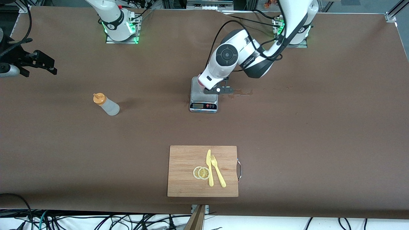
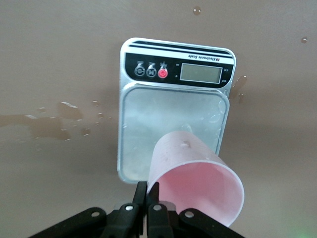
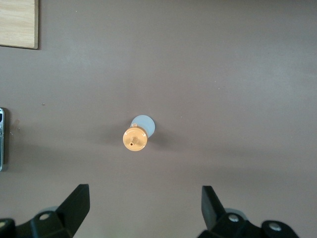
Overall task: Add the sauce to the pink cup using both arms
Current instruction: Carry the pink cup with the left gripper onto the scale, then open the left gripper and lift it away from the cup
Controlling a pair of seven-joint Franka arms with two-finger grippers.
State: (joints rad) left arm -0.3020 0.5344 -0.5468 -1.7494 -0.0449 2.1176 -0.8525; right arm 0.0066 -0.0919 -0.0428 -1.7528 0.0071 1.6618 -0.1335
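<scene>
Sauce bottle (image 1: 106,104) with an orange cap stands upright on the brown table (image 1: 319,127), at middle-left of the front view, well apart from the grey scale (image 1: 204,101) near the frame's centre. In the left wrist view, the left gripper (image 2: 147,196) has its jaws clamped on the rim of the pink cup (image 2: 198,181), held tilted above the scale's platform. In the right wrist view, the right gripper (image 3: 143,203) hangs above the bottle, jaws wide apart. A wooden cutting board (image 1: 185,182) lies at lower centre.

Even overhead light is leaving the desk (image 1: 287,134) evenly bright, casting soft shadows, edges perhaps bending slightly.
</scene>
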